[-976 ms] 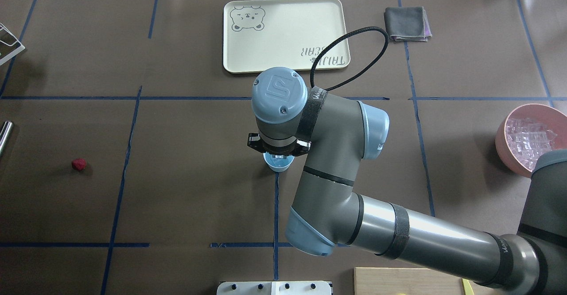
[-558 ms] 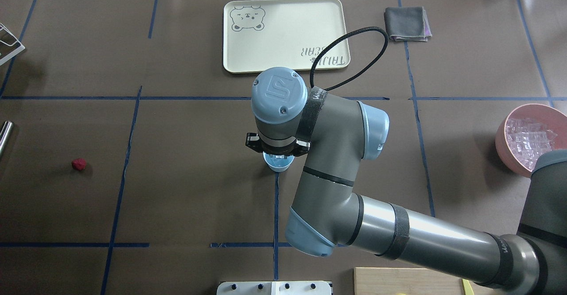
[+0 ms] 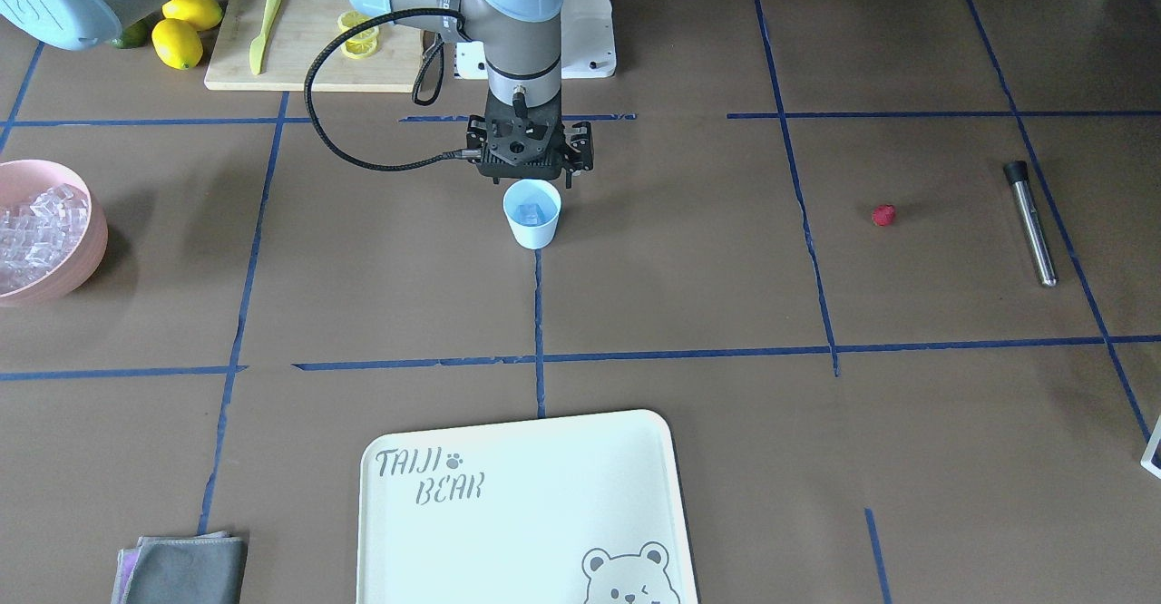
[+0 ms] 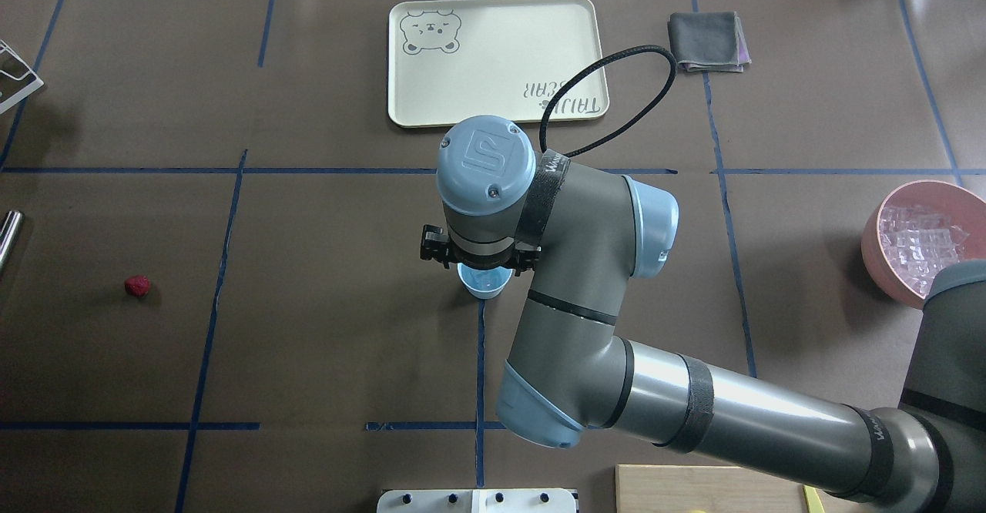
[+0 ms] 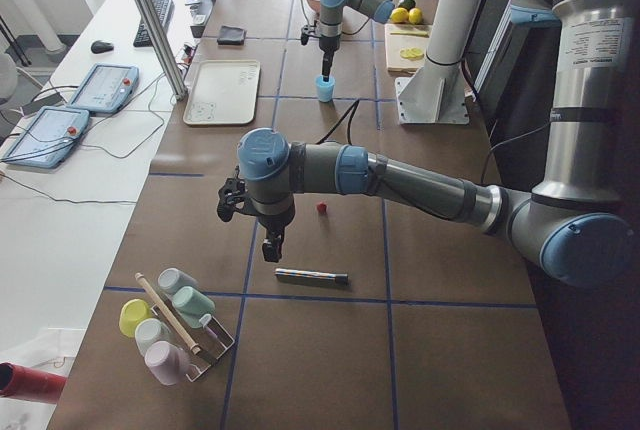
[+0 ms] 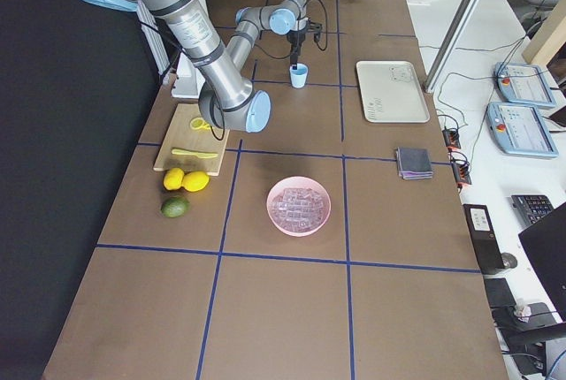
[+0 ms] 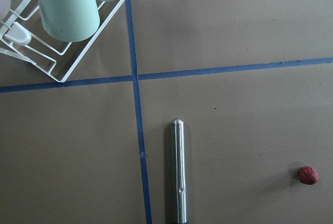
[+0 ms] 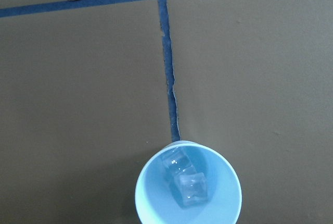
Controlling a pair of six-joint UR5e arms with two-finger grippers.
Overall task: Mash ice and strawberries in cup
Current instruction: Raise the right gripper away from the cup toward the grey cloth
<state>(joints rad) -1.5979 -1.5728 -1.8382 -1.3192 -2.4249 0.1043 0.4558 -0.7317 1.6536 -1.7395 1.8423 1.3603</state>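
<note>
The pale blue cup [image 3: 532, 214] stands upright near the table's middle, with two clear ice cubes [image 8: 186, 179] inside. My right gripper [image 3: 529, 161] hangs just above the cup [image 4: 483, 285]; its fingers are open. The small dark red strawberry [image 3: 883, 215] lies alone on the table, also in the left wrist view [image 7: 308, 175]. My left gripper [image 5: 270, 248] hovers between the strawberry [image 5: 322, 208] and a metal rod [image 5: 312, 276]; I cannot tell its state.
A pink bowl [image 3: 86, 223] of ice sits at the table's right end. The metal rod [image 3: 1032, 221] lies beyond the strawberry, by a cup rack [image 7: 62, 5]. A cream tray [image 4: 493, 58] and grey cloth [image 4: 707, 41] are at the far edge. Lemons [image 3: 190, 28] lie by a cutting board.
My right wrist has risen slightly above the cup. The cup and the strawberry have not moved.
</note>
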